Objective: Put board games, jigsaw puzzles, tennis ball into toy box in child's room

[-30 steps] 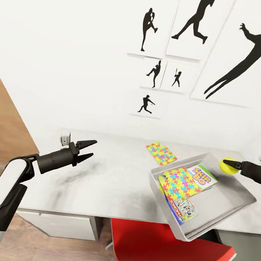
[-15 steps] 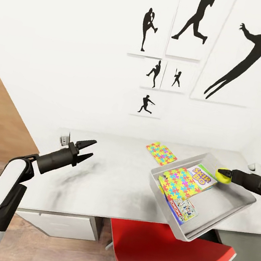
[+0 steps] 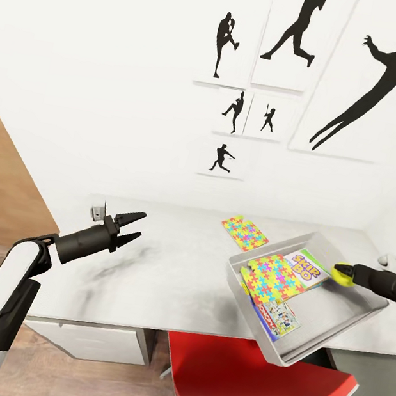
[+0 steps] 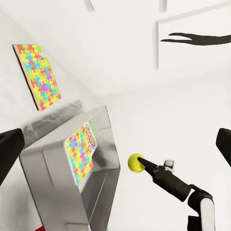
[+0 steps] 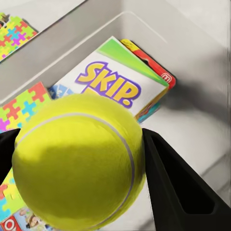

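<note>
Tennis ball: pinched in the right pincer, held over the right part of the toy box, above its interior.
Toy box: pale grey tray on the desk, near the front edge, at the right.
Toy box contents: Skip-Bo box toward the back; a jigsaw puzzle lying partly across it; a Monopoly box toward the front, partly under the puzzle.
Second jigsaw puzzle: flat on the desk, outside the toy box, just behind its back-left corner.
Surroundings: red-seated chair pushed under the desk, below the toy box; a small grey item at the back left of the desk; black baseball silhouette pictures on the white wall.
Obstructions: the box floor beneath the ball is bare; the stacked games lie to its left.
Right pincer: fingers closed against both sides of the ball.
Left pincer: jaws spread apart, holding nothing, hovering over the left part of the desk, well apart from the toy box.
Right wrist view: ball in the foreground, partly hiding the Skip-Bo box and the jigsaw puzzle.
Left wrist view: ball beside the box rim; loose puzzle beyond.
</note>
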